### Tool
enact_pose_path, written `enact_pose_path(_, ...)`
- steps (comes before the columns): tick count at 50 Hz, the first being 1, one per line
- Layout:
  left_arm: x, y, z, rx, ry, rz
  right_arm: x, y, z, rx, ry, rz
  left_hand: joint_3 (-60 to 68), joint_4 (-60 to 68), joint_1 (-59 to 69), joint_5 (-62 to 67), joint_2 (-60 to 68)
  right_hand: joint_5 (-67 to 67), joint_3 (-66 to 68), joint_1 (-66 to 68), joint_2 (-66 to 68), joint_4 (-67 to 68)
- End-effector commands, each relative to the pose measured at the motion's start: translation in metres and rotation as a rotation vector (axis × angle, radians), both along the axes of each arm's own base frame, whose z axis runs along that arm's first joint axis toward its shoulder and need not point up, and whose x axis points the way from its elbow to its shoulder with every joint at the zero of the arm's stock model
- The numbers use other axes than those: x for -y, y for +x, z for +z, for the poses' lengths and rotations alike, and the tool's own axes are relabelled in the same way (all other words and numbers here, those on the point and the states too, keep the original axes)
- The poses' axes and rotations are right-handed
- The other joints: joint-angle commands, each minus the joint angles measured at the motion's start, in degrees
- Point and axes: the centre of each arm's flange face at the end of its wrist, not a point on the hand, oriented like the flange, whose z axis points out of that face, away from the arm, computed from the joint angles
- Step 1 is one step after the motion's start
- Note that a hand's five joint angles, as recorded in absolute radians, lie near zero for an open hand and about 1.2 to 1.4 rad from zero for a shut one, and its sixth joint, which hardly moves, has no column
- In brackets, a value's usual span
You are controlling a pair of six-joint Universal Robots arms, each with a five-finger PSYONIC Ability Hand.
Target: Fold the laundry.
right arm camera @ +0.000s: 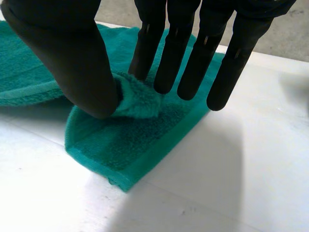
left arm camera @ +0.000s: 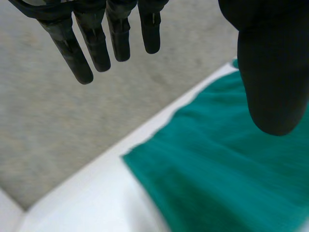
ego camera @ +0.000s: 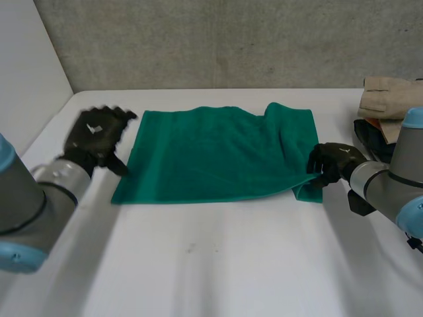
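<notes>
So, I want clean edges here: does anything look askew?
The green towel is rumpled along its right side. A fold humps up near its far right corner, and the near right corner is bunched where the right hand pinches it. The rest lies flat.

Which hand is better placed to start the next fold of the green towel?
Right. The right hand pinches the towel's near right corner between thumb and fingers. The left hand hangs open beside the towel's left edge, holding nothing; it would likely need to grasp first.
</notes>
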Motion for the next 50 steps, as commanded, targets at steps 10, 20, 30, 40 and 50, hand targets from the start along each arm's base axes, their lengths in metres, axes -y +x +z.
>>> enact_pose_path(10,0.005,-0.006,-0.067,0.05,0.184,-0.05,-0.012,0.017,0.002,-0.094,-0.073,0.098,12.71,13.45,14.97,13.5,12.89,27.79,27.5,27.83,27.56,27.51)
enact_pose_path(20,0.028,-0.01,-0.083,0.054,0.2,-0.042,-0.014,0.019,0.001,-0.095,-0.08,0.103,20.13,20.86,22.39,20.92,20.31,27.79,27.5,27.83,27.56,27.51)
enact_pose_path(30,0.042,-0.012,-0.093,0.149,0.151,-0.056,-0.013,0.019,0.001,-0.1,-0.091,0.107,21.13,21.87,23.39,21.92,21.31,27.79,27.5,27.83,27.56,27.51)
enact_pose_path(40,0.058,-0.009,-0.097,0.228,0.095,-0.053,-0.015,0.018,-0.001,-0.128,-0.096,0.118,27.35,28.09,29.61,28.14,27.53,27.79,27.5,27.83,27.56,27.51)
enact_pose_path(50,0.077,-0.014,-0.098,0.22,0.064,-0.048,-0.016,0.019,-0.002,-0.13,-0.094,0.121,51.04,51.77,53.29,51.82,51.22,27.79,27.5,27.83,27.56,27.51)
